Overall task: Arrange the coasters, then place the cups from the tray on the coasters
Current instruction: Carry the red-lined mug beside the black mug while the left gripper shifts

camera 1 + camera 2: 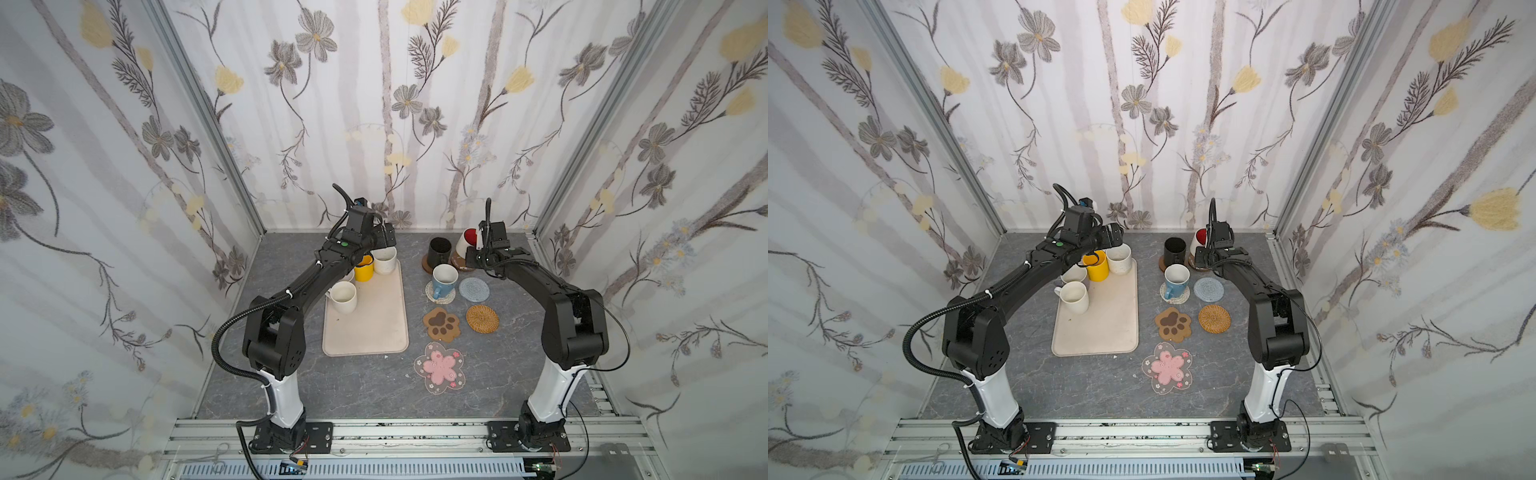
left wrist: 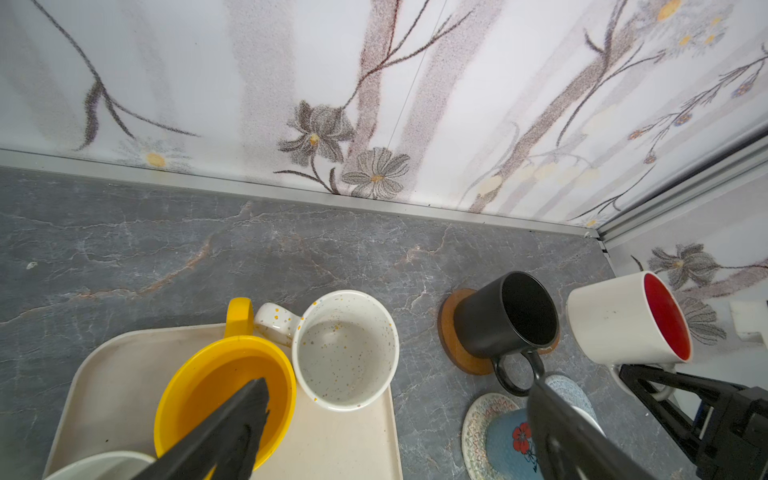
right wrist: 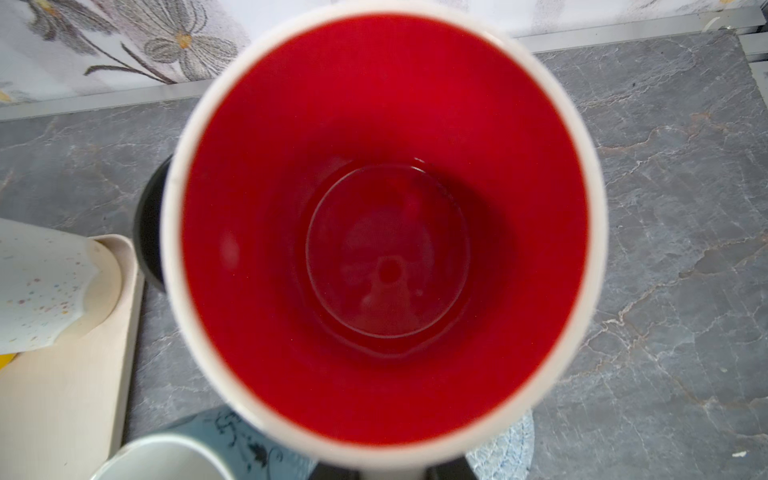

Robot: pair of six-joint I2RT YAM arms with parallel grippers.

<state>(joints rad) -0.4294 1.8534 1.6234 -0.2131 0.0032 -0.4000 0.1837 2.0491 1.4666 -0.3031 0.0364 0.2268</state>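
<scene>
My right gripper (image 1: 473, 253) is shut on the handle of the white cup with red inside (image 1: 467, 244), which tilts over a brown wooden coaster (image 1: 459, 263). That cup (image 3: 386, 228) fills the right wrist view. My left gripper (image 2: 395, 395) hangs open above the beige tray (image 1: 374, 332), one finger over the yellow cup (image 2: 224, 386), the speckled off-white cup (image 2: 345, 349) between the fingers. The black cup (image 1: 439, 249) stands on a wooden coaster (image 2: 457, 345). The light blue cup (image 1: 444, 280) stands on the pale woven coaster (image 1: 449, 297).
Bare coasters lie right of the tray: grey round (image 1: 474, 289), tan rattan (image 1: 482, 318), brown paw (image 1: 441, 324), pink flower (image 1: 439, 368). Another off-white cup (image 1: 343, 296) stands on the tray, with one more (image 1: 1073, 274) half hidden under the left arm. The back wall is close behind.
</scene>
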